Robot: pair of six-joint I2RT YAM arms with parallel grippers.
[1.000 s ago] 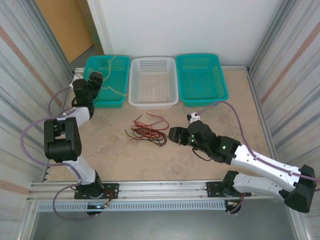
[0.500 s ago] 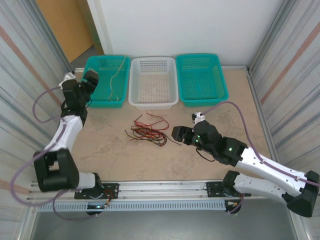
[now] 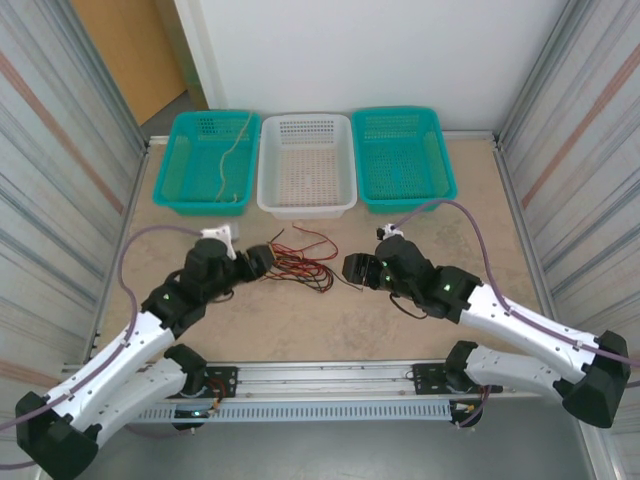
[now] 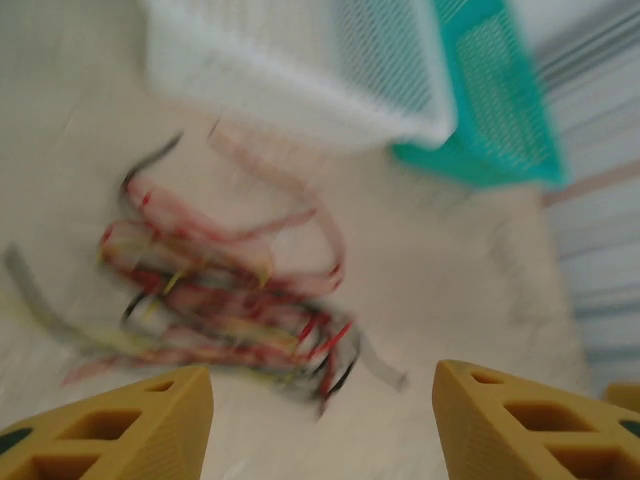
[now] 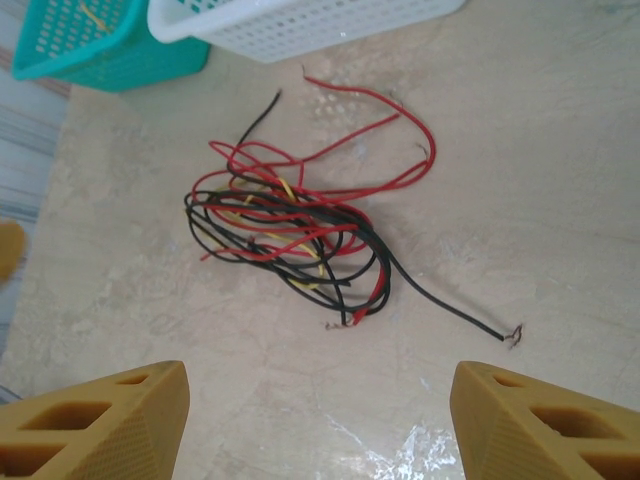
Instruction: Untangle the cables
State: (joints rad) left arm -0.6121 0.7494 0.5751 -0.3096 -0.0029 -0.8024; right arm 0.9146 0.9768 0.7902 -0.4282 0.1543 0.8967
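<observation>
The mustard-yellow fingers point(image 5: 100, 425) of the right gripper point(image 5: 320, 380) are matt plastic with a fine ribbed grain. Ahead of them, the thin red, black and yellowish cables point(image 5: 290, 240) wear smooth, faintly shiny insulation. The beige stone-patterned tabletop point(image 5: 560, 200) beneath is smooth and semi-glossy, with a glare patch just ahead of the fingertips. Beyond the cables, the white perforated basket point(image 5: 300, 20) and the teal perforated basket point(image 5: 90, 45) are moulded plastic with a soft sheen. The yellow fingers point(image 4: 110, 430) of the left gripper point(image 4: 322, 385) look like matt plastic with cut-out pockets; blur hides their grain.
</observation>
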